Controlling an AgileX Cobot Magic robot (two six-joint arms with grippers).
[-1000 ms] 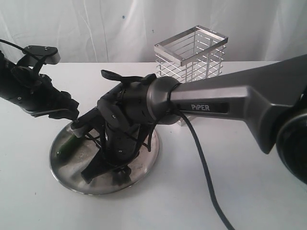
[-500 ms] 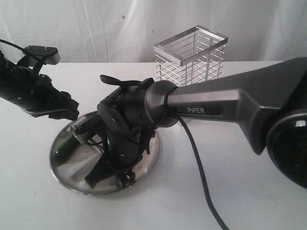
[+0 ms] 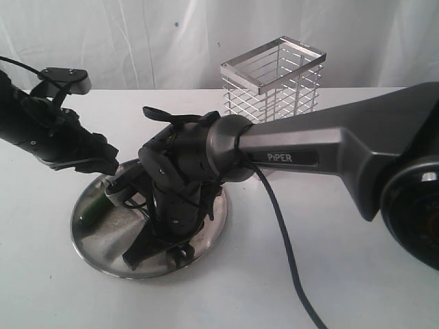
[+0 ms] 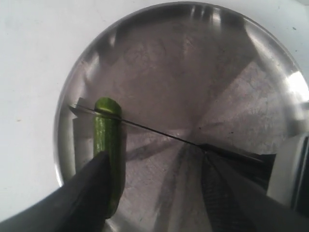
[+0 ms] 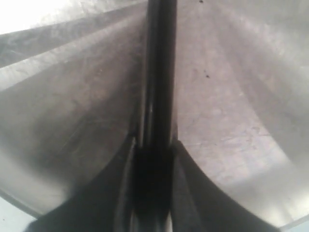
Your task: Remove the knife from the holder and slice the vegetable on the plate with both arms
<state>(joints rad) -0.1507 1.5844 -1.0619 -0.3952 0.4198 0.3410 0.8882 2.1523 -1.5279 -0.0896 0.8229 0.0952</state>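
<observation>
Right hand (image 5: pixel 152 159) clamped on knife (image 4: pixel 159 133), blade across cucumber piece (image 4: pixel 108 145) on plate (image 4: pixel 270 63); left hand (image 4: pixel 91 193) grip untellable; wire holder (image 3: pixel 274 75) behind plate.

**Knife Blade Resting Across Vegetable On Plate**

The dark-green vegetable (image 4: pixel 108 145) is lying on the steel plate (image 4: pixel 193 63) near its rim. The slim dark knife (image 4: pixel 159 134) is crossing its pale cut end. The wire holder (image 3: pixel 273 72) is standing upright behind the plate.

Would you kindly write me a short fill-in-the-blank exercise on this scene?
1. The knife blade lies across the ____ near its end.
2. The vegetable lies on a round steel ____.
3. The knife handle is gripped by the ____ hand.
4. The wire holder stands ____ the plate.

Missing: vegetable; plate; right; off
</observation>
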